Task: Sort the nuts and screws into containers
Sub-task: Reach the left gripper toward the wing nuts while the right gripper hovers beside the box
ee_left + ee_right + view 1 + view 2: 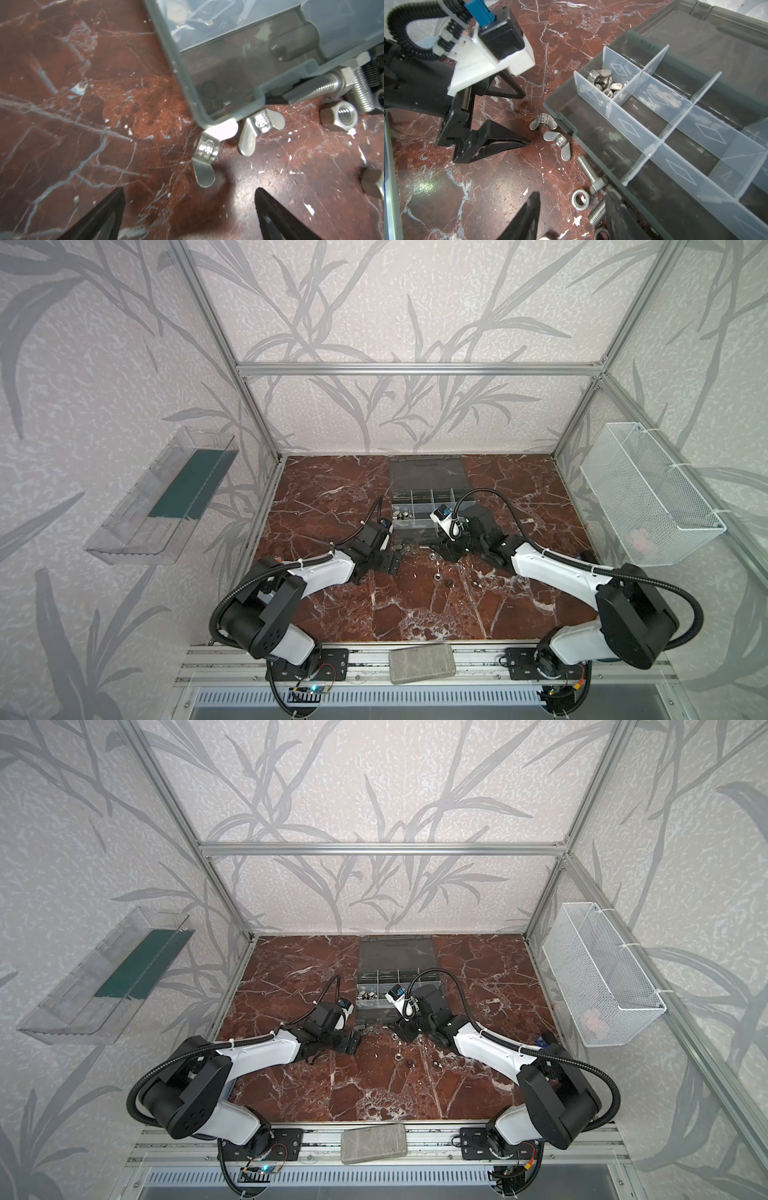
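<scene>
My left gripper [190, 193] stands open just short of a silver winged nut [205, 149] that lies on the marble at the organizer's near corner [218, 116]. A second winged nut [260, 126] lies beside it. In the right wrist view my right gripper [573, 195] is open over a silver hex nut [580, 199], not touching it, with two silver screws [589, 176] next to one finger. Among the containers [652, 116], one clear-walled cell holds several winged nuts [602, 81]. Both top views show the left gripper [395, 562] and the right gripper [440, 549] low in front of the case [397, 957].
More loose nuts [449, 583] lie on the marble nearer the front. A white mesh basket [648, 497] hangs on the right wall and a clear tray with green base [166, 497] on the left wall. A grey block [422, 664] rests on the front rail.
</scene>
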